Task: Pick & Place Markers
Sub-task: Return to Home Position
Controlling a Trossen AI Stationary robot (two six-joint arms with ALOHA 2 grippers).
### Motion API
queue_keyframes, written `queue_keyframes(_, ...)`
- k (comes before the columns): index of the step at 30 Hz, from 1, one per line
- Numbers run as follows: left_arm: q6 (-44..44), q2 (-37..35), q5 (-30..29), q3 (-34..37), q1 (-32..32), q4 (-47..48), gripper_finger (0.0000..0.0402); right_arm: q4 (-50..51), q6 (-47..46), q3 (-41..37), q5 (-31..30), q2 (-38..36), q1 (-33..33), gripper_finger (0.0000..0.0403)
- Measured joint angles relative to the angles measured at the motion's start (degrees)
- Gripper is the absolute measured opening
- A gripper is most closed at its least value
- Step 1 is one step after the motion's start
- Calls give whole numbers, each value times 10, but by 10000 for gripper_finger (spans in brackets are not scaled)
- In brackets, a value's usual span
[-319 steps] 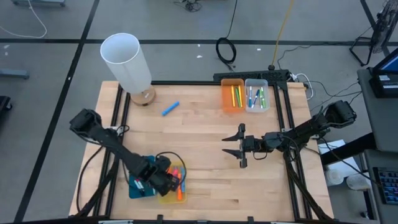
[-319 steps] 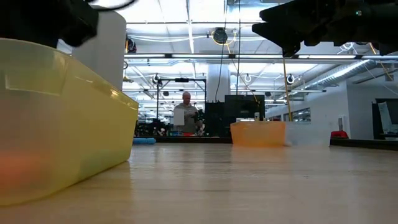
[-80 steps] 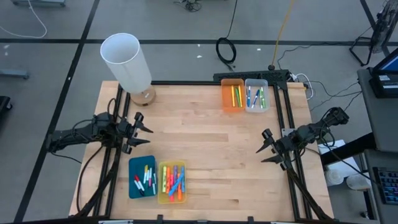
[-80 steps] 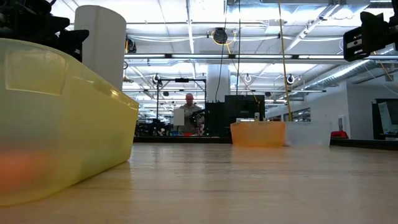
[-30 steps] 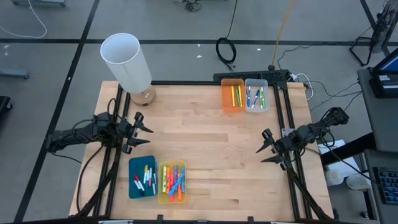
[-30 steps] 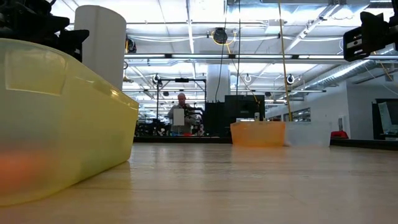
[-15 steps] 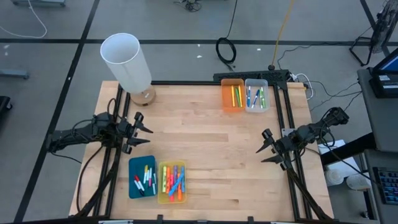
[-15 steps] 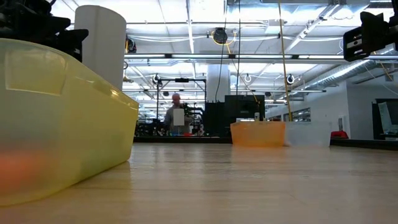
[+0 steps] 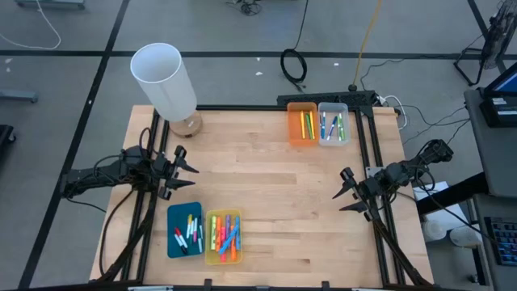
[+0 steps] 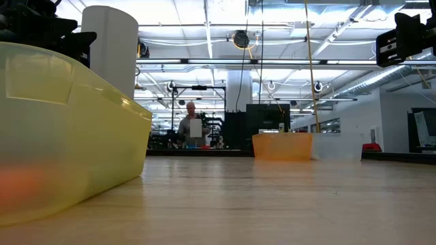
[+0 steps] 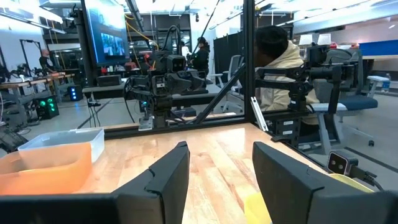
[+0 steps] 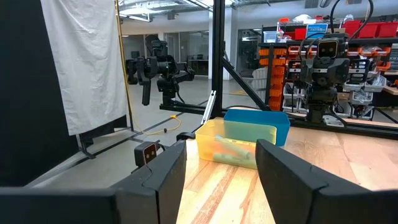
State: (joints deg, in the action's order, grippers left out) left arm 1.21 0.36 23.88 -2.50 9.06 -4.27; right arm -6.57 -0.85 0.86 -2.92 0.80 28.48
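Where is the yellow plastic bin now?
In the high view, the yellow plastic bin sits near the wooden table's lower edge, left of centre, right beside the teal plastic bin.

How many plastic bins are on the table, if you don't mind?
4: blue bin beside yellow bin at the front edge; orange bin beside clear bin at the back.

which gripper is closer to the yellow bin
Left. The left gripper, open, is just left of and beyond the yellow bin; the right gripper, open, is across the table at its right edge.
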Motion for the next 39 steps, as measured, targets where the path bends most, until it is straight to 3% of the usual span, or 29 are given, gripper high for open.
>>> queue_keyframes(16, 0, 0, 0, 0, 0, 0, 207, 0, 0, 0, 0, 0, 0, 181)
queue_keyframes(39, 0, 0, 0, 0, 0, 0, 175, 0, 0, 0, 0, 0, 0, 181)
